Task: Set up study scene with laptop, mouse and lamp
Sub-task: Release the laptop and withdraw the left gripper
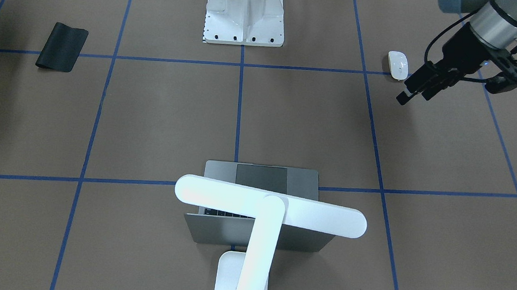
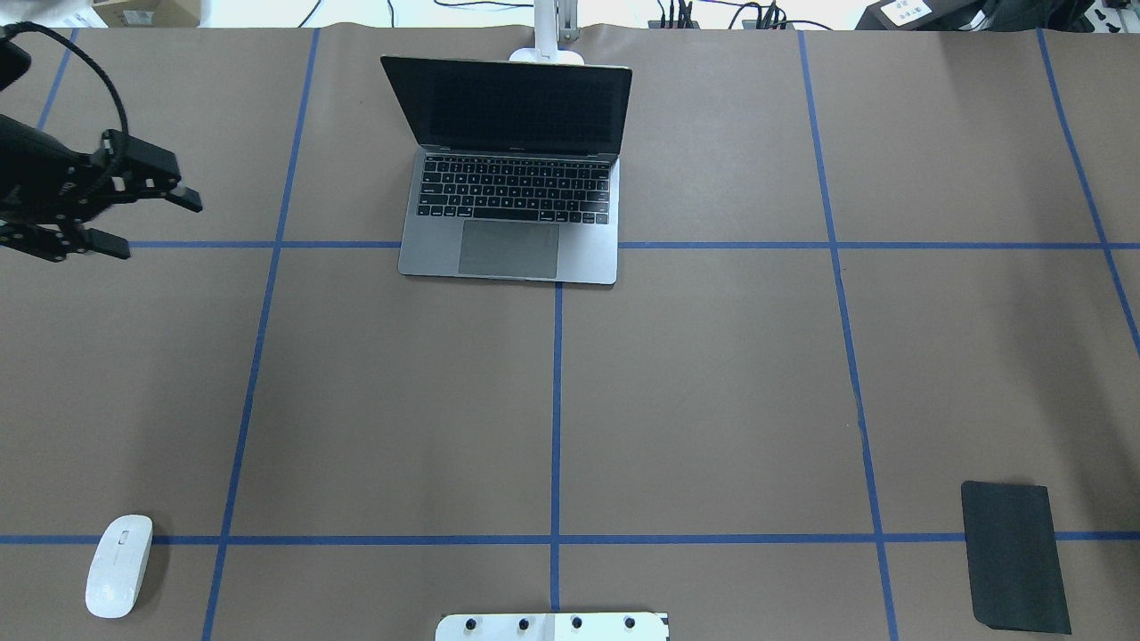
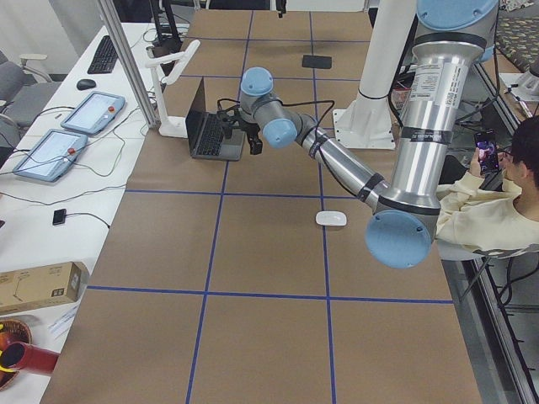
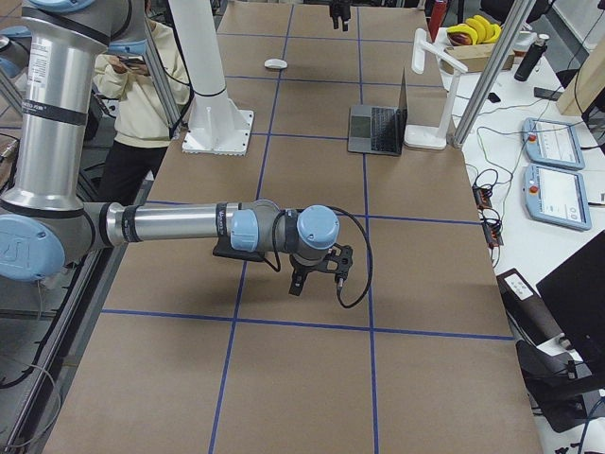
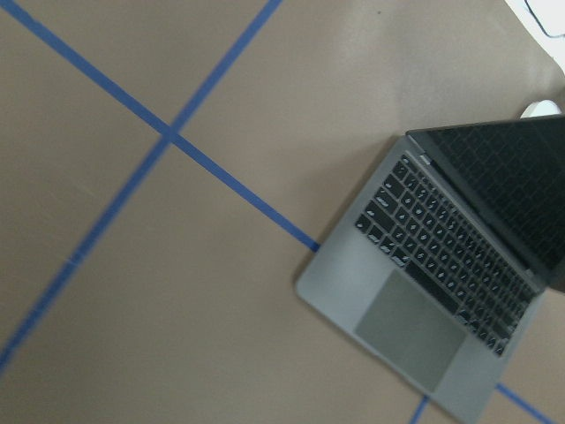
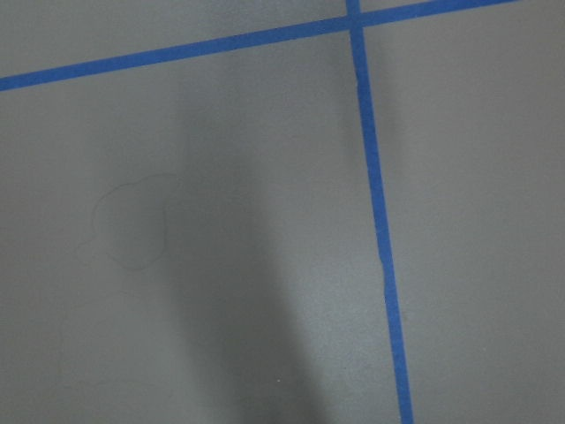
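The mouse lies well apart from the left fingers — spread, empty, near the laptop — right fingers: cannot tell.

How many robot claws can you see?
2. The left gripper hangs open over the left part of the table, level with the laptop. The right gripper hangs low over the table's other end, seen only from the side.

The lamp is covering keys on the laptop, its base running off-frame; the right gripper has its jaws unreadable.
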Tool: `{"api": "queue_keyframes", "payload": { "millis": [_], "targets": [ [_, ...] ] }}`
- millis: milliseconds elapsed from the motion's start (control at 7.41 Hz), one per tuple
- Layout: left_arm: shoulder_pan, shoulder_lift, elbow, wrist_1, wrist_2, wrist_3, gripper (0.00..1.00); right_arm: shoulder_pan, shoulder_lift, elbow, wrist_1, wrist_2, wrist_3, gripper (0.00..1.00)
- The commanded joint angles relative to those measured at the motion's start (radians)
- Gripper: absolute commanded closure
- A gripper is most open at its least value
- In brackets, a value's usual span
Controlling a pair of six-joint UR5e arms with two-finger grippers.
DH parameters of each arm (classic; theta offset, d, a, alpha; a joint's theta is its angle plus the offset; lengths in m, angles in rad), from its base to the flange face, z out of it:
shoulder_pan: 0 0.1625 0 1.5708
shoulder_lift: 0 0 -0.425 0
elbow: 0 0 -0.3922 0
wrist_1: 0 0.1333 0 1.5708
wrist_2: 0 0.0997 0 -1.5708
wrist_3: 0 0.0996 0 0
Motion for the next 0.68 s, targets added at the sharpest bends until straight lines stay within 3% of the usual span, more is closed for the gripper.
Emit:
{"api": "queue_keyframes", "payload": {
  "millis": [0,540],
  "targets": [
    [-0.065,0.014,-0.002,0.079,-0.057,0.259,0.0,-0.072,-0.055,-0.026,0.006,0.097,-0.01,0.0],
    [-0.134,0.146,-0.01,0.059,-0.094,0.537,0.0,-0.333,-0.11,-0.024,0.011,0.188,-0.029,0.0]
  ]
}}
